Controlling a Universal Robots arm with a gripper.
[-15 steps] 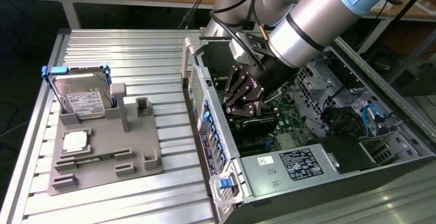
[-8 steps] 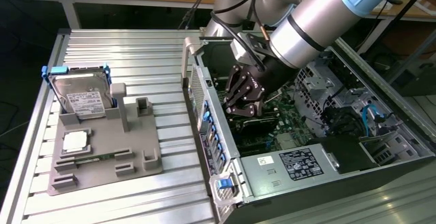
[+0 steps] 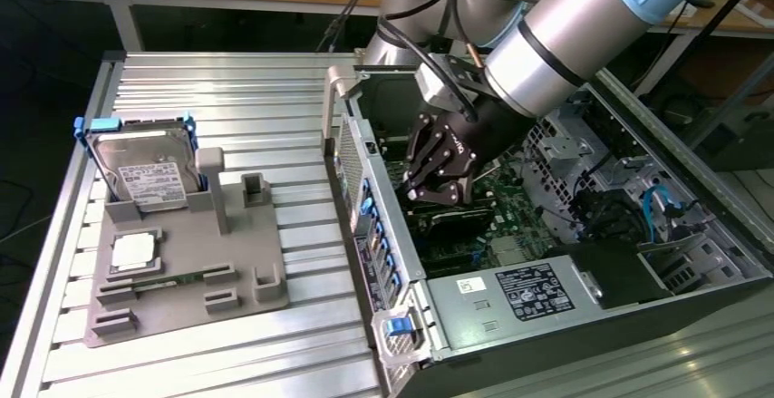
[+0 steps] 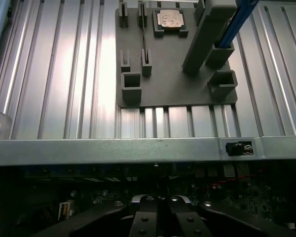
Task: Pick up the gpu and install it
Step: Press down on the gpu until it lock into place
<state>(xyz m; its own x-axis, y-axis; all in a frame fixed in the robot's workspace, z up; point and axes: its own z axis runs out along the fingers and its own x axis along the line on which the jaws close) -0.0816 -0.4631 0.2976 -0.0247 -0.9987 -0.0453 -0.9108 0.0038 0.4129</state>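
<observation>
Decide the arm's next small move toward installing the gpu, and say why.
Probably a short, slow descent straight toward the motherboard. The gripper is already inside the open computer case, just above the board, and a slotted holder on the gray tray stands empty. The gpu sits under the gripper, so go gently.

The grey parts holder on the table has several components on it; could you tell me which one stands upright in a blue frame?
The silver hard drive with the white label, standing at the far end of the holder. The square chip and the narrow memory stick lie low on it.

No legible text on any label
</observation>
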